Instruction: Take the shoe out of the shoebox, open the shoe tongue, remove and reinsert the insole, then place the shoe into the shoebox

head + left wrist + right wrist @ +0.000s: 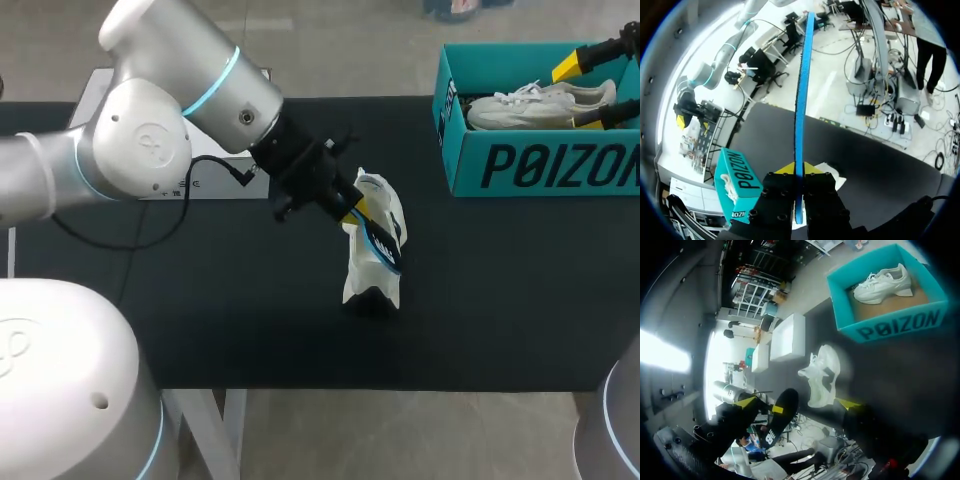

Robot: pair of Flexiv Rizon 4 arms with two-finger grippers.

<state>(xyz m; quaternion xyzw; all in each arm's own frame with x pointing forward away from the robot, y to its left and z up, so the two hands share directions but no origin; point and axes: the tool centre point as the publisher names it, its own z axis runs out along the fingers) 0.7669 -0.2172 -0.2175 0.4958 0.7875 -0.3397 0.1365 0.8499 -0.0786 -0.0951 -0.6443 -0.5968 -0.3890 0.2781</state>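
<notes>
Blue-edged dark insole, white shoe

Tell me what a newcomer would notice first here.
The left hand pinching a thin blue insole, right at the white lace-up sneaker on the middle of the black table. Next, the teal cardboard shoebox at the table's far right, holding a second white sneaker, with the open right hand at it.
</notes>
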